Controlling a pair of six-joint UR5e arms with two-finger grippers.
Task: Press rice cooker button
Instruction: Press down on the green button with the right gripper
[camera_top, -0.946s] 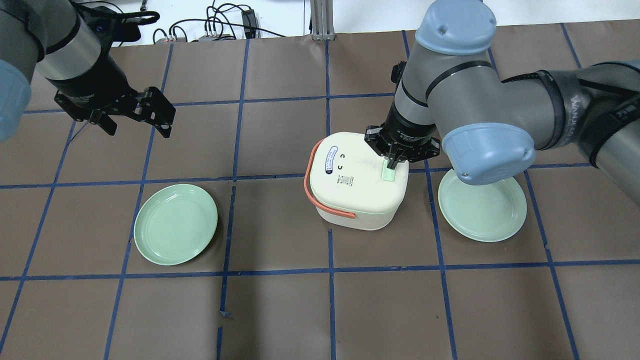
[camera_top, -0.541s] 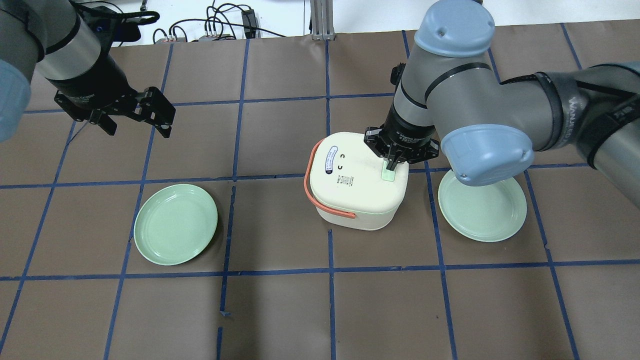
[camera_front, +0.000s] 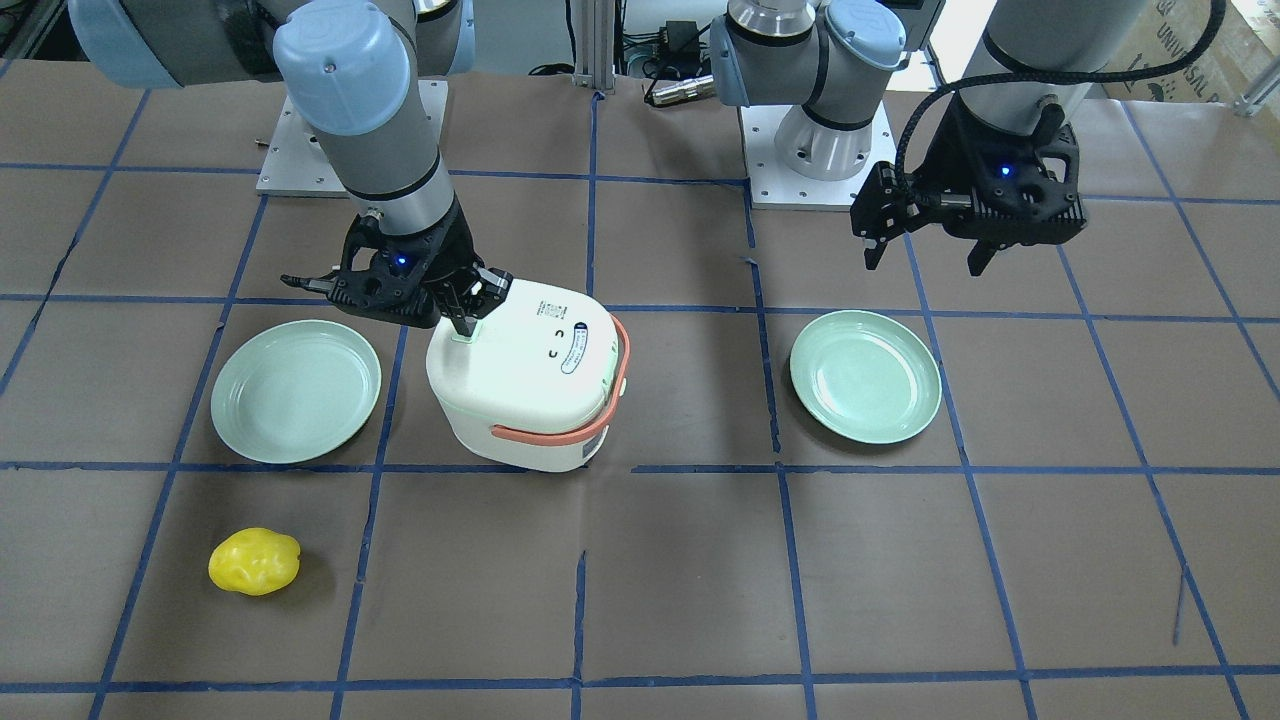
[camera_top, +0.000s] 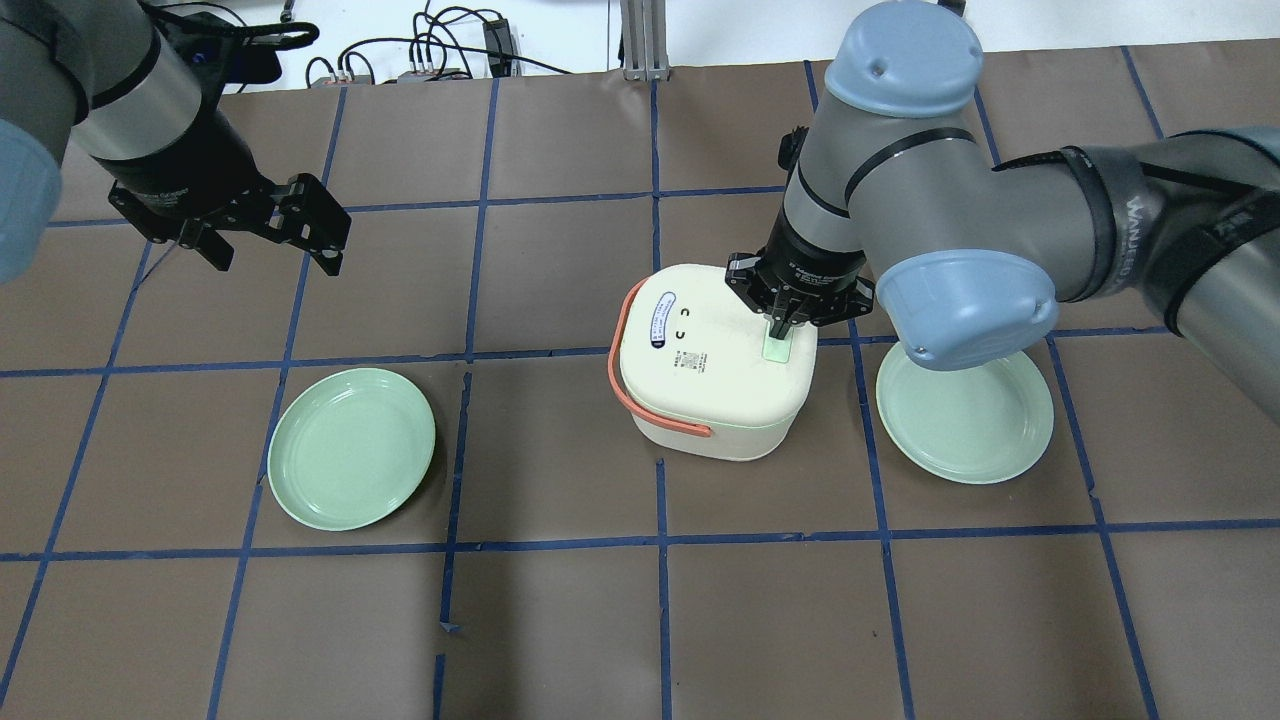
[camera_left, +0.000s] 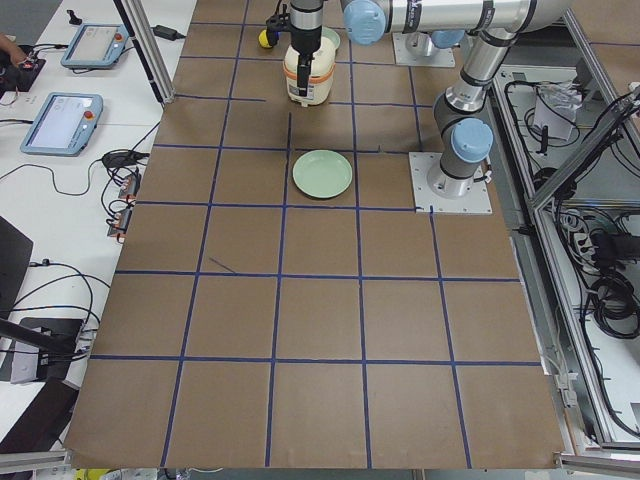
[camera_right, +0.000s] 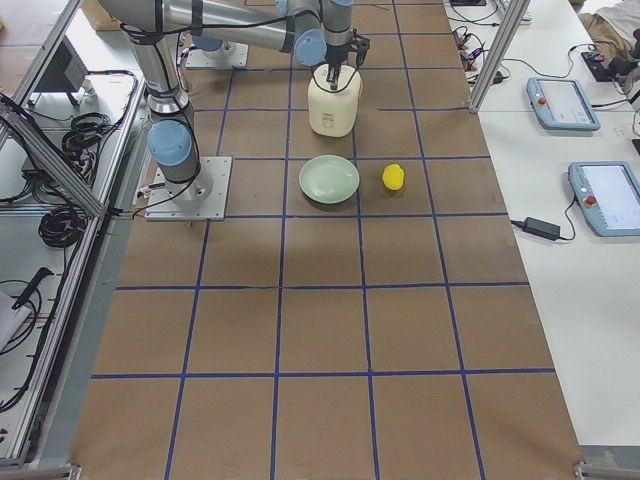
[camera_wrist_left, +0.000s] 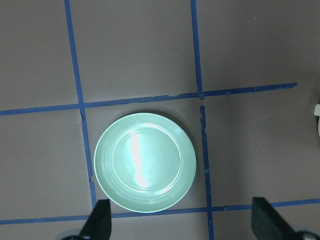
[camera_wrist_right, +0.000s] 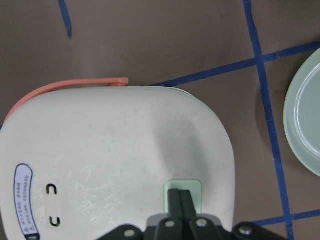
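Note:
A cream rice cooker (camera_top: 712, 372) with an orange handle (camera_top: 622, 380) stands mid-table; it also shows in the front view (camera_front: 525, 375). Its pale green button (camera_top: 778, 346) sits on the lid's edge nearest my right arm. My right gripper (camera_top: 780, 328) is shut, fingers pressed together, tips resting on the button (camera_wrist_right: 183, 188); the front view shows the same gripper (camera_front: 464, 326). My left gripper (camera_top: 275, 255) is open and empty, hovering far to the left above the table, over a green plate (camera_wrist_left: 145, 162).
One green plate (camera_top: 351, 447) lies left of the cooker, another (camera_top: 964, 410) right of it, partly under my right arm. A yellow lumpy object (camera_front: 254, 561) lies near the operators' side. Cables (camera_top: 430, 50) run along the far edge.
My right arm has shifted slightly; the shut fingertips stay on the green button. The left arm has not moved.

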